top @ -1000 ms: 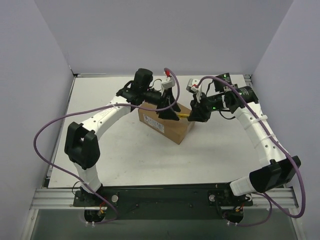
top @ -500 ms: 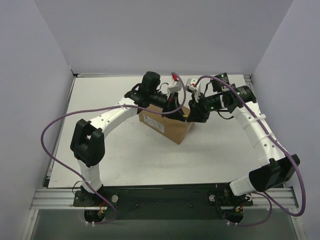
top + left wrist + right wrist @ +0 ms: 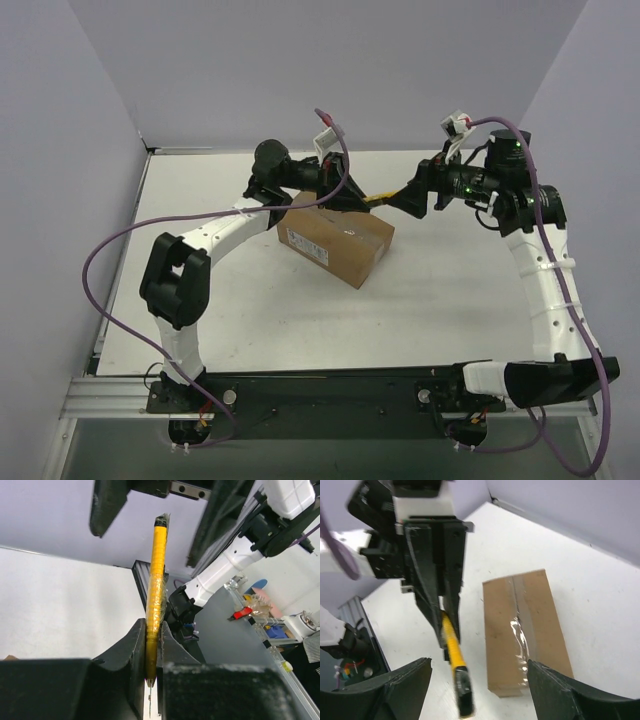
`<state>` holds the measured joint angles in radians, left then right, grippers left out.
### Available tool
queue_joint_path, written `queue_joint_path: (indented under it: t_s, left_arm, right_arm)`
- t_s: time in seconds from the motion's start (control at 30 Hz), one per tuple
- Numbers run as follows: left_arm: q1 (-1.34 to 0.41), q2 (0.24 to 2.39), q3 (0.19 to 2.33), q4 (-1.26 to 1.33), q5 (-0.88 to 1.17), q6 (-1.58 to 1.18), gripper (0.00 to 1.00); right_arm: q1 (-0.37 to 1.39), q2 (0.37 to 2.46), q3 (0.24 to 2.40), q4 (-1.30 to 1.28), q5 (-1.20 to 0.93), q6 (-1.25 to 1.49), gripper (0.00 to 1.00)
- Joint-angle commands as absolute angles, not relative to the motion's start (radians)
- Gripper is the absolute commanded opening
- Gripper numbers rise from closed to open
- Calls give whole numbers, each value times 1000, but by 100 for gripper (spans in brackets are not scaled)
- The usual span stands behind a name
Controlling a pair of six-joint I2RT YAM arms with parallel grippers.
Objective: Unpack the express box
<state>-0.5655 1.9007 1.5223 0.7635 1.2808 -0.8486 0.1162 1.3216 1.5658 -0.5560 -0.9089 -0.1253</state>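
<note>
Left wrist view: the left claw clamps the yellow knife near one end.
The right claw gapes around its far end; the express box lies below both claws. Held off-centre, the knife may pivot against the tape.

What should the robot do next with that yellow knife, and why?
Probably lower the left gripper so the yellow knife reaches the tape seam on the express box. That gripper is shut on the knife, the right gripper stands open, and the tape looks uncut.
</note>
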Motion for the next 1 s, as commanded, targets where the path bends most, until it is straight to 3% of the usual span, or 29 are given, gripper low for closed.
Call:
queue_joint_path:
  t_s: [0.0, 0.8, 0.97]
  left_arm:
    - [-571, 1902, 1562, 1012, 1221, -1060, 0]
    - [-614, 1913, 1519, 1032, 1152, -1146, 0]
    - [-617, 1919, 1525, 1029, 1149, -1150, 0]
  right_arm:
    - [132, 1261, 1493, -378, -1023, 43, 77]
    - [192, 1253, 1466, -321, -1043, 98, 51]
    - [195, 1258, 1462, -321, -1055, 101, 38]
